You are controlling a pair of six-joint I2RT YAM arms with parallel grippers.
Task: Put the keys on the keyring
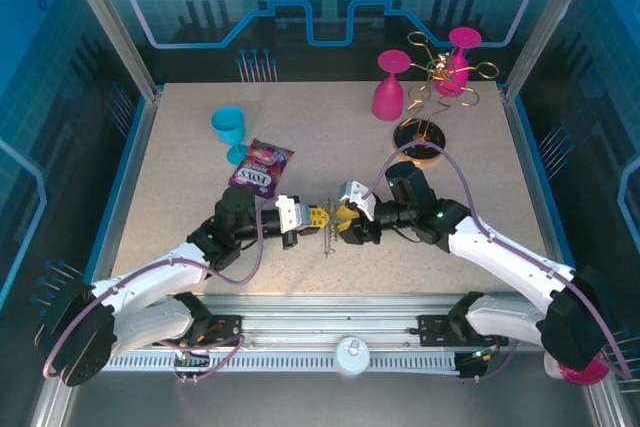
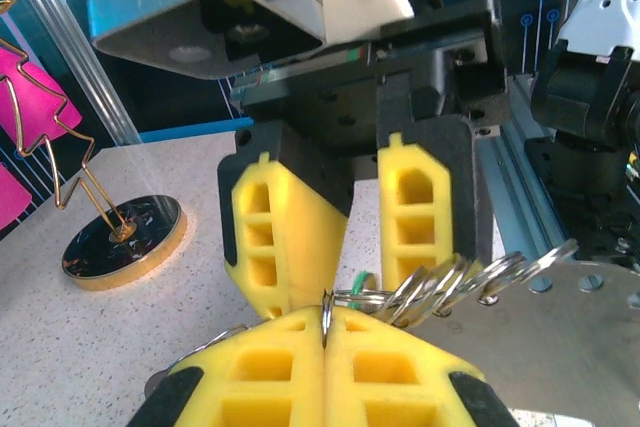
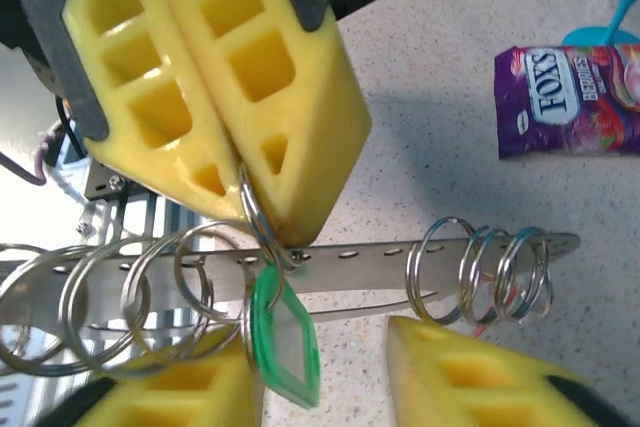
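Green key tag (image 3: 285,339), purple packet (image 3: 568,99)

The keyring (image 3: 380,252) is a flat strip of polished bare metal, mirror-bright, and the wire rings (image 3: 480,267) on it shine likewise. The green tag (image 3: 285,337) at lower centre is glossy, translucent plastic, hung on a thin bright steel ring (image 3: 252,209). The left gripper (image 3: 268,225) has matt yellow plastic fingers. The tabletop (image 3: 450,127) is matt, speckled and stone-like. The snack packet (image 3: 570,97), upper right, is glossy purple film.

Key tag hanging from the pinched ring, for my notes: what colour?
Green tag, best in right wrist view.
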